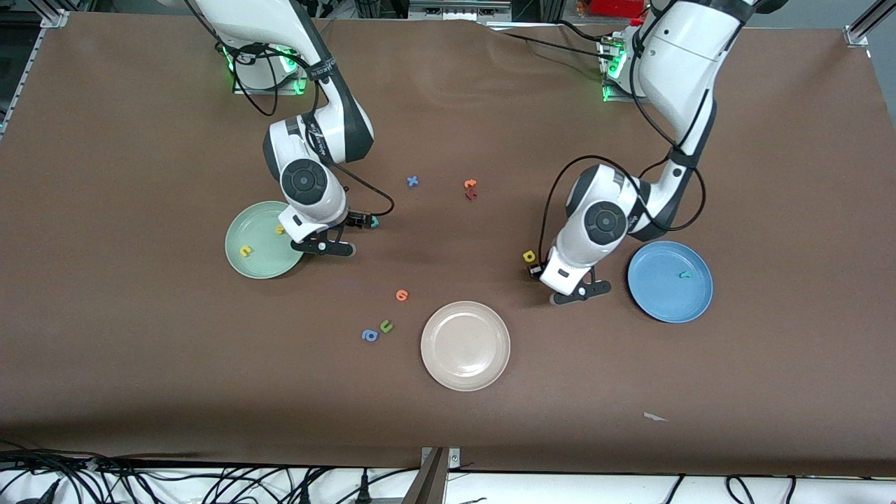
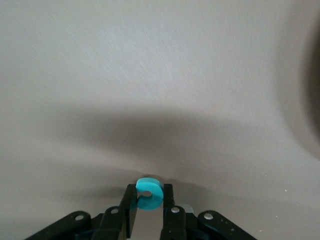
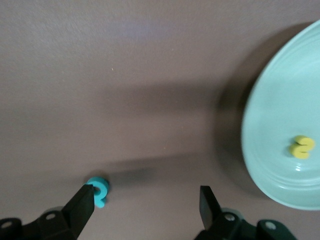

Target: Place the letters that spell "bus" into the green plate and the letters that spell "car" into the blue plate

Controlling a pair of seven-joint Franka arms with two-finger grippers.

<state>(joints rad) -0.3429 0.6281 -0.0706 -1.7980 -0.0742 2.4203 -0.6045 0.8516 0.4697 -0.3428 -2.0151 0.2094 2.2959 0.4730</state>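
My left fingers [image 2: 148,207] clamp the teal c [image 2: 149,193], bound for the blue plate [image 1: 670,281], while my right fingers [image 3: 146,204] hang apart beside what looks like the teal b [image 3: 98,190], near the green plate [image 1: 263,240].

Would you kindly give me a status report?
Left gripper shut on teal c. Right gripper open beside green plate, teal b at one finger. Yellow a close by left gripper.

Green plate [image 3: 280,145] cut off by the right wrist view's edge; teal letter [image 1: 374,222] partly hidden behind a finger.
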